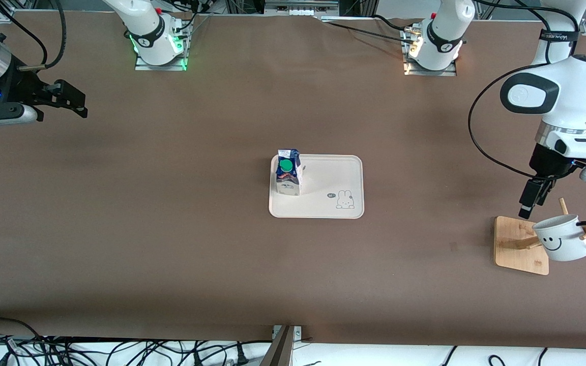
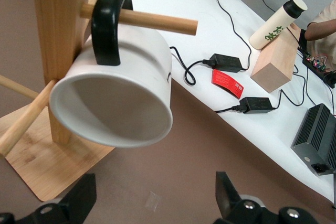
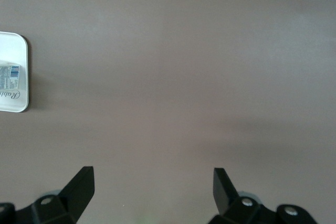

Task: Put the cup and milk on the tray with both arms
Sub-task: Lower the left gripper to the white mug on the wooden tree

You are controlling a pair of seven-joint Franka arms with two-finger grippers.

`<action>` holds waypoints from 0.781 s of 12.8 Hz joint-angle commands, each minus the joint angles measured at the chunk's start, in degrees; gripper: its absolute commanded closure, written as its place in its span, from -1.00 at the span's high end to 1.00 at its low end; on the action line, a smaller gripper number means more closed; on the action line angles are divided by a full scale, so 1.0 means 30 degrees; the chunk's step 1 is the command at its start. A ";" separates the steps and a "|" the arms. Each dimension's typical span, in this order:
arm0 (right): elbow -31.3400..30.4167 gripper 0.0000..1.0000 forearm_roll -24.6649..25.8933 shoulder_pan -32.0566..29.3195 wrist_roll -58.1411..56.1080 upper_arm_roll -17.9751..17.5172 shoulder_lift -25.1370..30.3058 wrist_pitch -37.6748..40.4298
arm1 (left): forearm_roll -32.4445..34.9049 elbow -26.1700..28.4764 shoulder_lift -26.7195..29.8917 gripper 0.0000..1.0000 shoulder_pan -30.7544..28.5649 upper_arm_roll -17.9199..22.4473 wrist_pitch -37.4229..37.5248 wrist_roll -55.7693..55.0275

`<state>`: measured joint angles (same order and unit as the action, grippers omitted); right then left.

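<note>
Here the left gripper (image 1: 531, 201) hangs with its fingers (image 2: 79, 195) spread wide and empty, high above the bamboo rack base (image 1: 510, 235) at the left arm's end of the table and close beside the cup (image 1: 562, 238) without touching it. The cup hangs tilted on the wooden rack (image 2: 55, 30), its black handle (image 2: 107, 22) looped over a peg (image 2: 157, 22), its mouth turned toward the gripper and showing nothing inside. The right gripper (image 1: 69, 100) waits in the air over bare table at the right arm's end, its fingers (image 3: 79, 187) likewise spread apart and holding nothing. Between the two, mid-table, lies the tray (image 1: 333, 173), and the milk (image 1: 288, 173) stands upright in it, at the end toward the right arm, green cap up. The rest of the tray holds nothing.
</note>
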<state>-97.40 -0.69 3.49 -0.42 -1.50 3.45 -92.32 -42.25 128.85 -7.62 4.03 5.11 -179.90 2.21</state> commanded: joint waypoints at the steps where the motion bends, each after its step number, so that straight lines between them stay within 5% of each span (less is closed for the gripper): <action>1: 0.0499 1.00 0.0289 -0.0403 -0.0210 -0.0409 -0.0122 0.0069 | -0.0333 -0.1056 -0.0914 1.00 0.0149 0.0053 -0.1112 0.0143; 10: 0.1380 1.00 0.0377 -0.0403 -0.0210 -0.0469 -0.0680 -0.0105 | 0.4208 -0.1493 -0.1618 1.00 0.0091 0.0229 -0.1968 0.0437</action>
<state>-94.92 -0.28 3.47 -0.43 -2.00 1.89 -92.99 -31.45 126.59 -11.06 4.54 5.40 -185.19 2.84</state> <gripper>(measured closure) 0.000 0.000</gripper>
